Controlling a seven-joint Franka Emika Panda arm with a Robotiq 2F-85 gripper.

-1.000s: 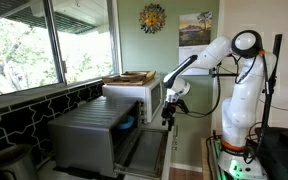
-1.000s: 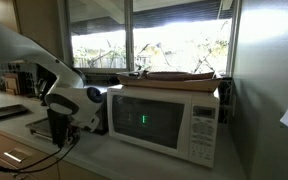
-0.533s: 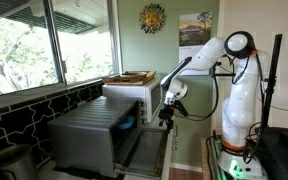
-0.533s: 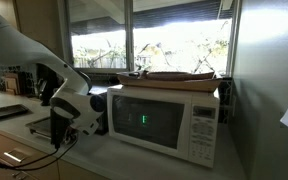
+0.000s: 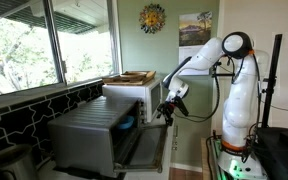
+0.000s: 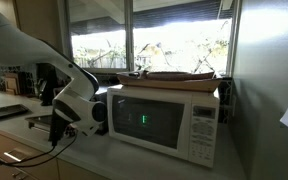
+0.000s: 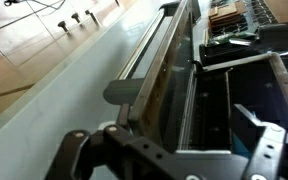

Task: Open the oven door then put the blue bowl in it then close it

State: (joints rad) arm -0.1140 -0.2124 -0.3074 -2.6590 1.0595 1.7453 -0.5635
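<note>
Beside a wide sunlit window (image 5: 44,40), the boxy silver-grey metal oven (image 5: 84,132) has its dark-glass door (image 5: 149,148) tilted open. The small blue bowl (image 5: 127,124) sits inside. The black gripper (image 5: 165,113), fingers spread, is at the door's upper edge.

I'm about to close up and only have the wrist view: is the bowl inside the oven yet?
Observer: It seems so. In an exterior view the bowl shows blue just inside the open front of the oven.
Operator: Where is the gripper relative to the door?
Observer: The gripper is at the outer edge of the lowered door, slightly above it.
Operator: Anything close by to avoid?
Observer: A white microwave stands right beside the oven, with a wooden tray on top.
</note>
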